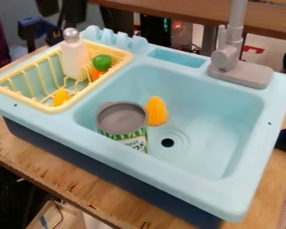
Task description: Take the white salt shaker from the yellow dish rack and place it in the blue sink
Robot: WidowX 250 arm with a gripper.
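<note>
A grey-topped can [123, 119] with a green-and-yellow label is standing in the left part of the light-blue sink [253, 188], left of the drain [167, 142]. Yellow toy corn [157, 111] is resting just beyond its right side. The yellow rack [57, 108] at far left is holding a whitish bottle [74, 58].

1. The light on the light-blue toy sink [244, 195] is fairly bright and soft, and its rim looks brighter than the upper inside walls.
2. The shadows in the basin are weak, with gentle edges.
3. A small shine is on the silver bottle cap [71, 35].
4. Below the wooden counter [86, 172], the lower left is very dark.
5. Behind, a small red light [178, 27] glows.
</note>
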